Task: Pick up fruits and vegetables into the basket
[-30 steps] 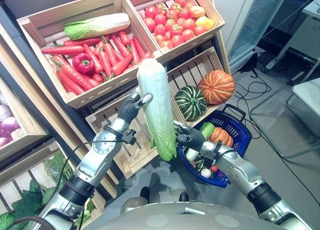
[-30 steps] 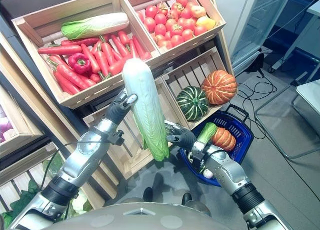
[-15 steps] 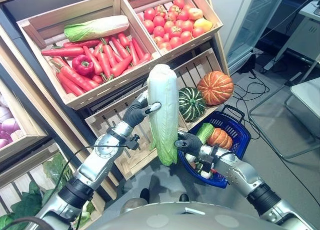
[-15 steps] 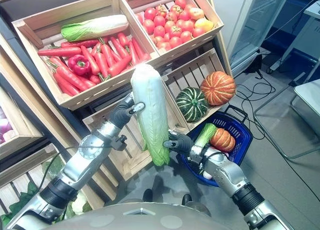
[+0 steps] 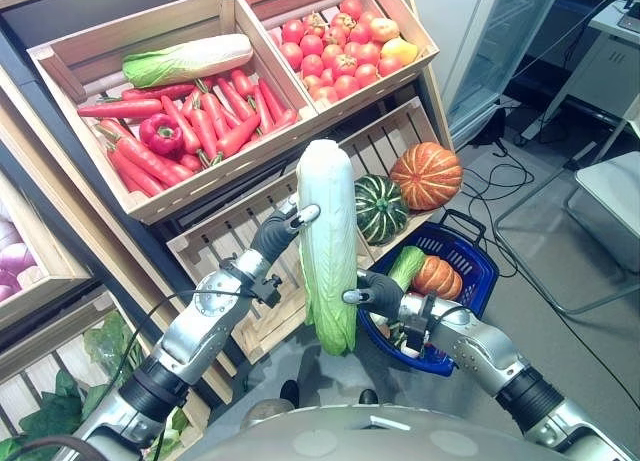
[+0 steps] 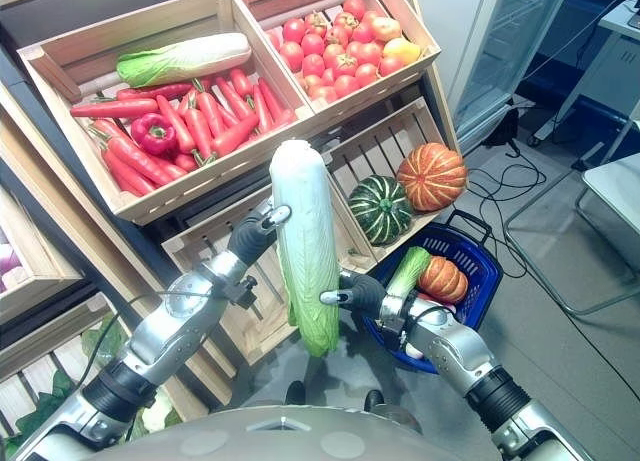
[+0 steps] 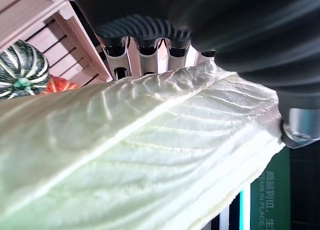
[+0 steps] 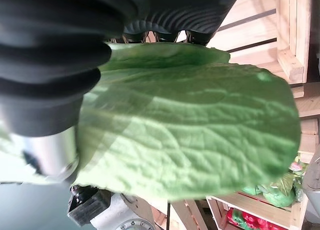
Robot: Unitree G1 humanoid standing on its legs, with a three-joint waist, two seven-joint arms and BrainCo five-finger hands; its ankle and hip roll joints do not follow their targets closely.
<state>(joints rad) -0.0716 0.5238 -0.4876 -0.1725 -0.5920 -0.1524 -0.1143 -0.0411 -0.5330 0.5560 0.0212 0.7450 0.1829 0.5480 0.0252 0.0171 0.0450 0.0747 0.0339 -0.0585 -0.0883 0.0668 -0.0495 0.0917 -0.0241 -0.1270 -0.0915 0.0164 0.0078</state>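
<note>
A long pale napa cabbage (image 5: 328,241) hangs upright in front of the shelves, white stem end up and green leaves down. My left hand (image 5: 283,231) is shut on its upper half, fingers curled round the stalk (image 7: 125,155). My right hand (image 5: 378,291) is closing on the lower leafy end (image 8: 190,125), thumb and fingers on either side of the leaves. The blue basket (image 5: 478,264) sits on the floor just to the right of the cabbage, behind my right forearm. It holds a small orange pumpkin (image 5: 438,277), a green leafy vegetable (image 5: 408,265) and some smaller items.
A wooden crate above holds long red chili peppers, a red pepper (image 5: 162,133) and another cabbage (image 5: 185,59). The crate next to it holds tomatoes (image 5: 335,53). A lower crate has a striped green squash (image 5: 381,208) and an orange pumpkin (image 5: 427,175). Cables lie on the floor at right.
The cabbage, held in my left hand, has moved a little right and down and now stands more upright. The view has shifted slightly as well.
</note>
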